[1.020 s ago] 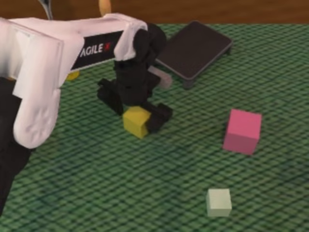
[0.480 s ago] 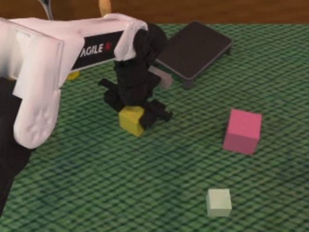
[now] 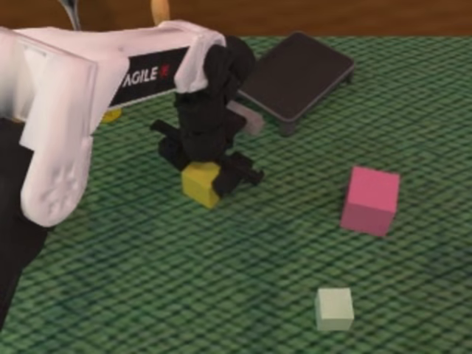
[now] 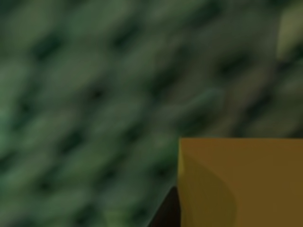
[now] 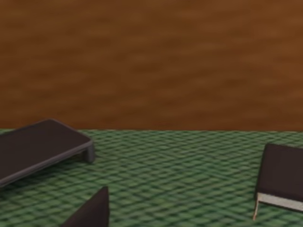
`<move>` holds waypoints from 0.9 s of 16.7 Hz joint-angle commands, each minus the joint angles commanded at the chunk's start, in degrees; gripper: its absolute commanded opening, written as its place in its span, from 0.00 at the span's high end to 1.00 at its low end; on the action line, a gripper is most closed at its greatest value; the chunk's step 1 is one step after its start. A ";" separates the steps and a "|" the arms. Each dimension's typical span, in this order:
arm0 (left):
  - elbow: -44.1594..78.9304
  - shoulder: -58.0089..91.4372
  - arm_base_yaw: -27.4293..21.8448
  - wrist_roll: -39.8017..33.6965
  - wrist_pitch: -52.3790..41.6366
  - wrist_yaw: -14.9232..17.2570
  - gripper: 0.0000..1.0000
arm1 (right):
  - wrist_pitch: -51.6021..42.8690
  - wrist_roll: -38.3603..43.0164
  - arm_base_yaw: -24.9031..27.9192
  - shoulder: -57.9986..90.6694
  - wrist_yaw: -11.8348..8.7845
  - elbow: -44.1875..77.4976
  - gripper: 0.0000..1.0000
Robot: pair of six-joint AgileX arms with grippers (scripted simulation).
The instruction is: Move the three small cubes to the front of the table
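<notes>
My left gripper (image 3: 207, 172) stands over the yellow cube (image 3: 199, 184) left of the table's middle, shut on it, one black finger at each side. The left wrist view shows the yellow cube (image 4: 241, 184) close up against the green cloth. At the right rests the large pink cube (image 3: 370, 199), standing free. The small pale grey-green cube (image 3: 335, 308) is near the front edge, right of centre. My right arm is outside the top view; only a dark part of my right gripper (image 5: 92, 213) shows, low over the cloth.
A flat dark tray (image 3: 299, 74) on short legs stands at the back, just right of my left arm, also seen as the tray (image 5: 40, 146). Another dark flat object (image 5: 281, 177) lies farther off. A brown wooden edge (image 3: 310, 16) borders the green-clothed table (image 3: 184, 280).
My left gripper's fingers have drawn in from a wide stance onto the yellow cube, which shifted slightly left. The pink and grey-green cubes have not moved.
</notes>
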 joint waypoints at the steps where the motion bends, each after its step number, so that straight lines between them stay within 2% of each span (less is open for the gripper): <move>1: 0.20 -0.02 -0.02 0.02 -0.20 0.00 1.00 | 0.00 0.00 0.00 0.00 0.00 0.00 0.00; 8: 9.10 -3.09 0.99 -0.11 -12.50 -0.06 1.00 | 0.00 0.00 0.00 0.00 0.00 0.00 0.00; 15: 9.34 -3.62 0.35 -0.77 -13.06 -0.12 1.00 | 0.00 0.00 0.00 0.00 0.00 0.00 0.00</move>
